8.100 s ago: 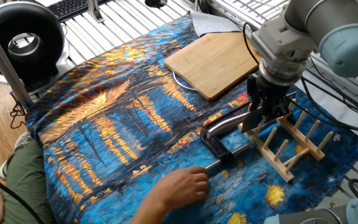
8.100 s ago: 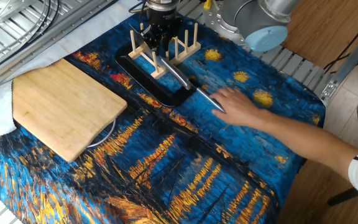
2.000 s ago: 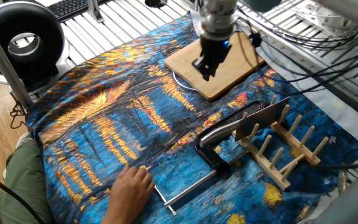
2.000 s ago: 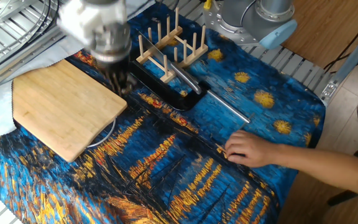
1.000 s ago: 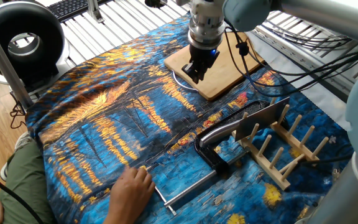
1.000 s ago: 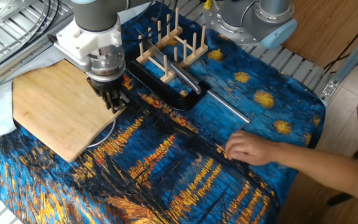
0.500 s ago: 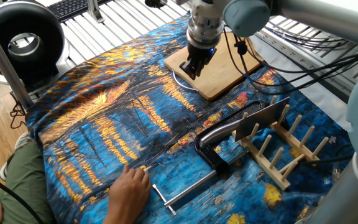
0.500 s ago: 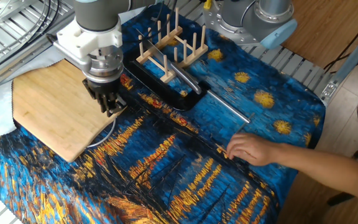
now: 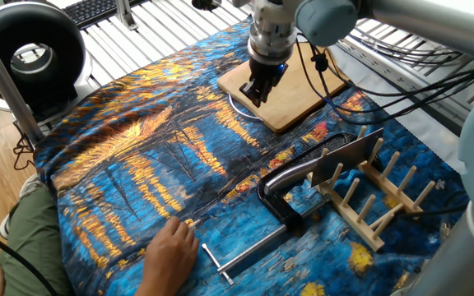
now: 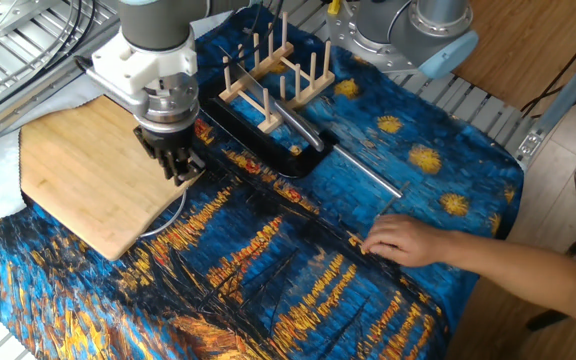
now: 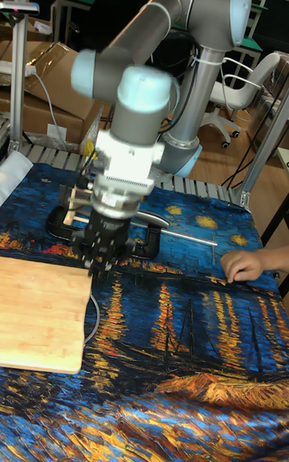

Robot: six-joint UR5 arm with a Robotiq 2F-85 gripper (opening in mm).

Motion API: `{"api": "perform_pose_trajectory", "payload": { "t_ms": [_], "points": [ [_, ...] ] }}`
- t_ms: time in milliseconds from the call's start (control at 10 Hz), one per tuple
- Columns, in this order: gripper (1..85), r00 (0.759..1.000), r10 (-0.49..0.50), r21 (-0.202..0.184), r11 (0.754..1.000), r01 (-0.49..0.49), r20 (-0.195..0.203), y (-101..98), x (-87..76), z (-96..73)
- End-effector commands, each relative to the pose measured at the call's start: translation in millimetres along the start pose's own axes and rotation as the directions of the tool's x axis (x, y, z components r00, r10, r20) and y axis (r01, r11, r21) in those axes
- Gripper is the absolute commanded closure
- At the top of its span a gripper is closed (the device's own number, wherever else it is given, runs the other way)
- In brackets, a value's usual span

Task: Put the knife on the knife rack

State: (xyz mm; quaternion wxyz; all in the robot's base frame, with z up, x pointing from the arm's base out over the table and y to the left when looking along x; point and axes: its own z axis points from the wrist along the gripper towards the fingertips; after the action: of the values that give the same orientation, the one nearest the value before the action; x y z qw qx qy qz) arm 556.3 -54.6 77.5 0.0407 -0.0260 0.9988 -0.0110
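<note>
Knife [image 9: 329, 164] upright in knife rack [image 9: 381, 197], gripper [image 9: 257, 89] well apart.

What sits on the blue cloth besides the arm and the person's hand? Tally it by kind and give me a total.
cutting board: 1
knife: 1
knife rack: 1
black clamp: 1
Total: 4

You see a tablecloth [image 9: 138, 156] printed in deep blue with swirling orange and yellow streaks and yellow stars. On it lie a pale tan cutting board [image 9: 290, 82], a light wooden knife rack [image 9: 377, 193], a silver-grey knife [image 9: 319, 164] and a black clamp [image 9: 282, 201].
</note>
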Motion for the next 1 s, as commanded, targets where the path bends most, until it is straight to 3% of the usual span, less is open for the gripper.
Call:
{"api": "perform_pose_trajectory", "payload": {
  "t_ms": [0,200,300,400,600,700,800,900],
  "points": [
    [61.0,0.998,0.017,-0.032,0.999,-0.019,-0.054,16.2,21.3,-56.6],
    [61.3,0.998,0.029,-0.018,0.999,-0.030,-0.062,27.5,23.5,-66.0],
    [61.7,0.997,0.026,-0.010,1.000,-0.027,-0.067,28.5,10.1,-45.3],
    [61.7,0.998,0.013,0.017,1.000,-0.012,-0.056,21.2,7.3,-45.1],
    [62.0,1.000,-0.007,-0.003,1.000,0.007,0.020,26.2,-12.5,-44.7],
    [61.0,0.998,-0.016,0.006,1.000,0.015,0.058,24.1,-22.3,-45.1],
    [61.7,0.998,-0.016,0.018,1.000,0.015,0.057,20.9,-22.2,-45.1],
    [61.3,0.999,-0.025,-0.005,1.000,0.025,0.045,27.0,-18.9,-44.9]
  ]
}}
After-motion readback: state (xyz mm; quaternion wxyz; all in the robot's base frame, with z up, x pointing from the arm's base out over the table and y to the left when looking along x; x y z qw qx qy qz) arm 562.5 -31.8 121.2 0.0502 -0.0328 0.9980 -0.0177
